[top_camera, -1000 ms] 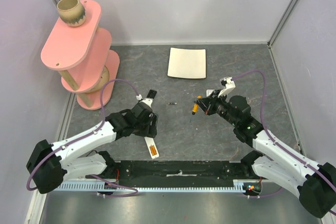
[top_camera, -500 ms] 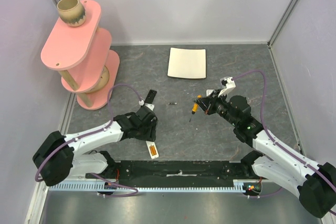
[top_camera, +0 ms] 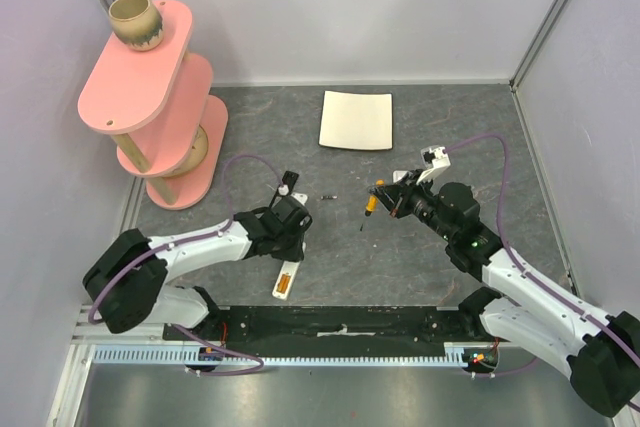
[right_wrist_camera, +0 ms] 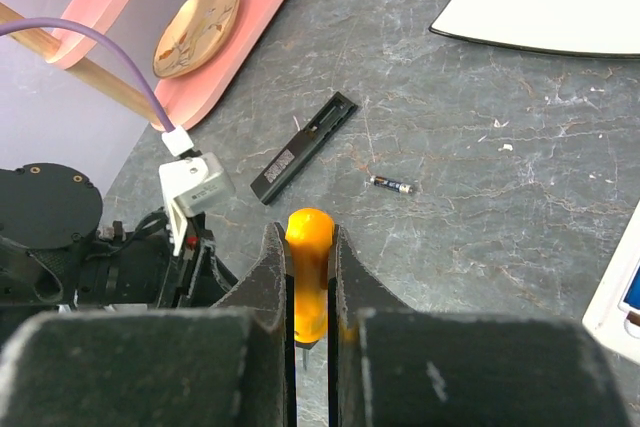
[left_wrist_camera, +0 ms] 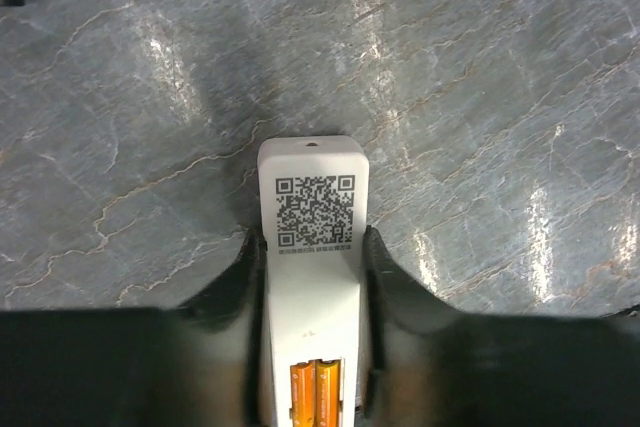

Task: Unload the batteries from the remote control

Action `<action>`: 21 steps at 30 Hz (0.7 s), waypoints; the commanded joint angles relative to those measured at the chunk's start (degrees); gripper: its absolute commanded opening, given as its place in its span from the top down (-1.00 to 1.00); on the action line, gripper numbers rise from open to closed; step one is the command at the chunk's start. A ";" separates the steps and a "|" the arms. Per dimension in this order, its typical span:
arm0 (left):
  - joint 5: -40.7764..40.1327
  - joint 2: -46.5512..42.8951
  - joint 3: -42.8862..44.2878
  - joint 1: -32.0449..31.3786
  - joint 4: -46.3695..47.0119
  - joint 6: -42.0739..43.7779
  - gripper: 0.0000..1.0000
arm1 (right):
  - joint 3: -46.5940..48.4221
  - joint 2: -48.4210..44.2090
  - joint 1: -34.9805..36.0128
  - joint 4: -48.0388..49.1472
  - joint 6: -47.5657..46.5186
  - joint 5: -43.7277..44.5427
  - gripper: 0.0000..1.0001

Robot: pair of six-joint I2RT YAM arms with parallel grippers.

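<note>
TOP EXTERNAL: we find the slim white rectangular remote control [top_camera: 288, 272] near the front edge of the grey marbled surface [top_camera: 400, 257], both orange cylindrical batteries [top_camera: 283, 288] seated in its bay; none unloaded | LEFT WRIST: left pincer [left_wrist_camera: 312, 247] pinching the remote's sides, QR label [left_wrist_camera: 314, 212] up | RIGHT WRIST: right pincer [right_wrist_camera: 306, 239] pinching an orange-handled tool [right_wrist_camera: 308, 221].

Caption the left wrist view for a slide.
Left gripper clamps the white remote; two orange batteries sit exposed inside.

White remote control [left_wrist_camera: 310, 282] with black QR code [left_wrist_camera: 313, 212], orange batteries [left_wrist_camera: 316, 387], orange screwdriver [right_wrist_camera: 308, 239], grey veined table [left_wrist_camera: 480, 97].
</note>
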 commanded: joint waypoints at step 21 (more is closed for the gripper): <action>4.53 36.25 42.13 -10.26 0.51 30.79 0.43 | -0.33 -13.84 -0.56 -11.68 -2.71 9.51 1.00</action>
